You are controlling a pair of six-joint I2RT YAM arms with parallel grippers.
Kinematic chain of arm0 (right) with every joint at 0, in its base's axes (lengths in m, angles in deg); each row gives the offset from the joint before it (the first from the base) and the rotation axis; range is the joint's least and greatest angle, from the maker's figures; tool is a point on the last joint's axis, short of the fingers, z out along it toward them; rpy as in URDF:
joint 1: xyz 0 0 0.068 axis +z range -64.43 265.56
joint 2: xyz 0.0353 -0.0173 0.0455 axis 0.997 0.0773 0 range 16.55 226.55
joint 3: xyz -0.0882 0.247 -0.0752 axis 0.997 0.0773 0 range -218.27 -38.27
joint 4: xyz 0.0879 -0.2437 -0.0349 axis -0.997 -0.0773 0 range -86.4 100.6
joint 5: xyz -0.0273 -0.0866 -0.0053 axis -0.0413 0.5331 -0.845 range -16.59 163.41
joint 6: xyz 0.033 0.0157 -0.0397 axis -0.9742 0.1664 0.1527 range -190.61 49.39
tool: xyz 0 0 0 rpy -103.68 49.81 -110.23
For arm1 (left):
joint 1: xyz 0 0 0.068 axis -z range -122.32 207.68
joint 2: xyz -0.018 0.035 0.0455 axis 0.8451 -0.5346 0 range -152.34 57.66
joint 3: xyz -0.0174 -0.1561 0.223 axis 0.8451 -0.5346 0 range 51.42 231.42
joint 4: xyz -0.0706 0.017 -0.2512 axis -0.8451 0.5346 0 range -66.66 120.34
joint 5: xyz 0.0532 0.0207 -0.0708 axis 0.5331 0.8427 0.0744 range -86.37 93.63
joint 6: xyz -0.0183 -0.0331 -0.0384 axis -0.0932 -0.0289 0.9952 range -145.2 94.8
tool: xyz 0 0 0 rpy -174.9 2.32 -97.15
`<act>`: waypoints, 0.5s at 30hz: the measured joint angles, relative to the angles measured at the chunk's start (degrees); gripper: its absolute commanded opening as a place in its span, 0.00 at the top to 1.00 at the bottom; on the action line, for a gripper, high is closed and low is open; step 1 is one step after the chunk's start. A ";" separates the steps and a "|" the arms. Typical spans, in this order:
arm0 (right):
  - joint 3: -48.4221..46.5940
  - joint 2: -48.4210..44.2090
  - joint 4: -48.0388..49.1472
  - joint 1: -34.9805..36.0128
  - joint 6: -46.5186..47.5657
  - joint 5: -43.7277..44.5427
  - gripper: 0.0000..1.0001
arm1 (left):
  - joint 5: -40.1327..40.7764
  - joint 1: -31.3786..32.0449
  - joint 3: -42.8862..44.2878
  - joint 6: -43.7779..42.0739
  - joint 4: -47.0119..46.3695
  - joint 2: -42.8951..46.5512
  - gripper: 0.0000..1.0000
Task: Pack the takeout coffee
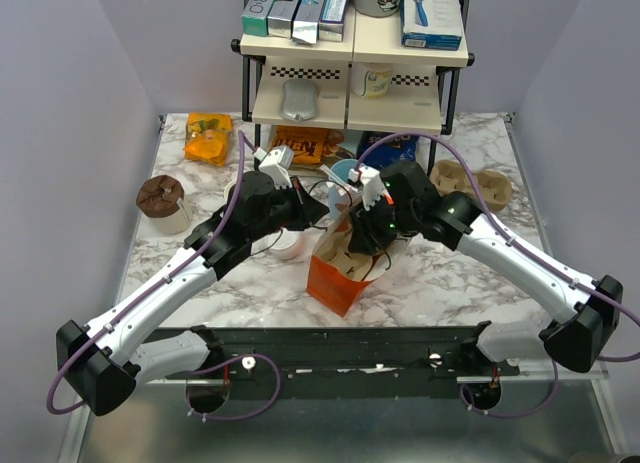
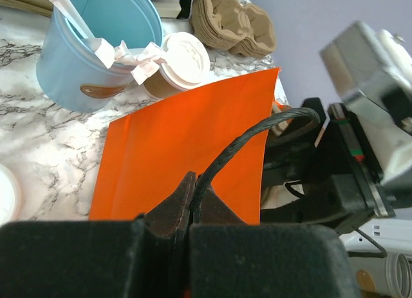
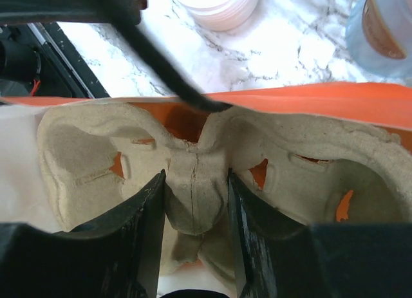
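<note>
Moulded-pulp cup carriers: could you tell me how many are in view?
2, maybe more: one pulp carrier inside the orange paper bag, clamped in the right gripper; a carrier stack at the marble table's back right.

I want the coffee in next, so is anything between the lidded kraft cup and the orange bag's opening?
Yes. The right gripper sits in the mouth of the orange bag, clamped on the pulp cup carrier. The left gripper pinches the bag's cord handle. The takeout coffee stands outside, beside the light-blue cup.

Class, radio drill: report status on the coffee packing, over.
Left jaws shut on bag handle. Right jaws grip cup carrier inside orange bag. Takeout coffee unpacked, standing on table beside blue cup. Packets lean toward it.
</note>
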 measured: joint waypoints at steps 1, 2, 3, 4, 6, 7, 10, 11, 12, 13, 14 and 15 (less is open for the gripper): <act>0.20 -0.68 0.17 0.46 0.44 0.52 0.56 | 0.15 0.00 0.00 0.15 0.02 0.04 1.00; 0.42 -1.42 0.20 1.14 0.94 1.49 0.56 | 0.39 0.00 0.00 0.42 0.02 0.04 1.00; 0.52 -2.25 0.13 2.03 1.38 2.27 0.56 | 0.68 0.00 0.00 0.61 0.07 0.04 1.00; 0.52 -2.97 0.11 2.99 1.60 2.89 0.56 | 1.18 0.00 0.00 0.85 0.09 0.04 1.00; 0.48 -4.07 0.02 4.20 1.70 3.43 0.56 | 2.08 0.00 0.00 1.49 0.24 0.04 1.00; 0.44 -4.26 -0.04 4.68 1.68 3.48 0.56 | 2.43 0.00 0.00 1.75 0.35 0.04 1.00; 0.26 -4.22 -0.17 5.40 1.38 4.09 0.56 | 4.15 0.02 -0.20 2.80 1.16 0.11 1.00; 0.26 -4.22 -0.20 5.49 1.31 4.15 0.56 | 4.92 0.00 -0.37 3.26 1.57 0.22 1.00; 0.26 -4.13 -0.17 5.57 1.31 4.17 0.56 | 5.62 0.00 -0.59 3.54 1.81 0.33 1.00; 0.26 -3.98 -0.15 5.95 1.33 4.22 0.56 | 6.27 0.00 -0.90 3.93 2.16 0.50 1.00; 0.26 -3.74 -0.13 6.36 1.36 4.28 0.56 | 6.80 0.00 -1.14 4.31 2.43 0.68 1.00; 0.26 -3.28 -0.11 6.84 1.40 4.28 0.56 | 7.26 0.00 -1.44 4.63 2.58 0.87 1.00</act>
